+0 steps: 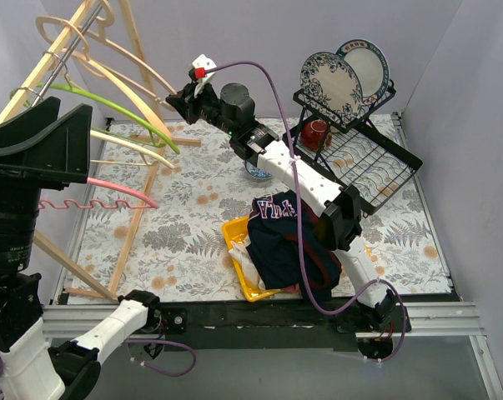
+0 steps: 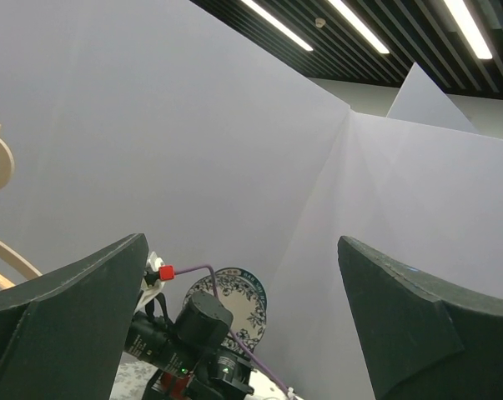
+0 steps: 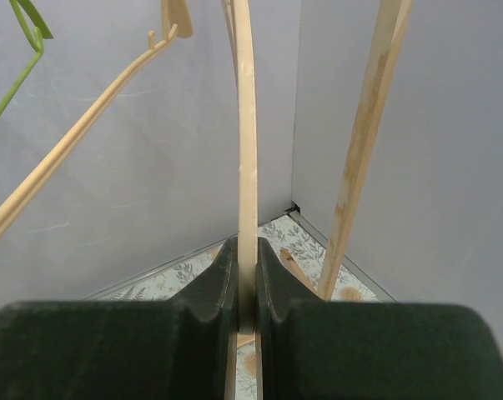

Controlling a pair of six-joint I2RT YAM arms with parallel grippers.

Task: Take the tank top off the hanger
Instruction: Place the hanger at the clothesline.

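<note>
Up at the back left of the table point(image 1: 193, 221), the right gripper point(image 3: 247, 268) is pinching a wooden hanger point(image 3: 247, 167). From the wrist cam you can see both fingers pressed tight on either side of that thin curved arm of wood, with barely any gap. That hanger is bare and hangs on the clothes rail alongside a green hanger point(image 1: 126, 112) and a pink hanger point(image 1: 122, 190).

The tank top point(image 1: 276, 242), navy with white lettering, isn't on any hanger. It's lying in a heap at the near middle of the table, draped over a yellow tray point(image 1: 233, 227), with the right arm's forearm passing over one edge of it.

The left gripper point(image 2: 241, 275) is lifted up on the left side, tilted toward the ceiling, fingers spread wide with nothing between them.

Over on the right there's a black dish rack point(image 1: 376, 167) with patterned plates point(image 1: 330, 83) standing in it and a red cup point(image 1: 315, 132).
</note>
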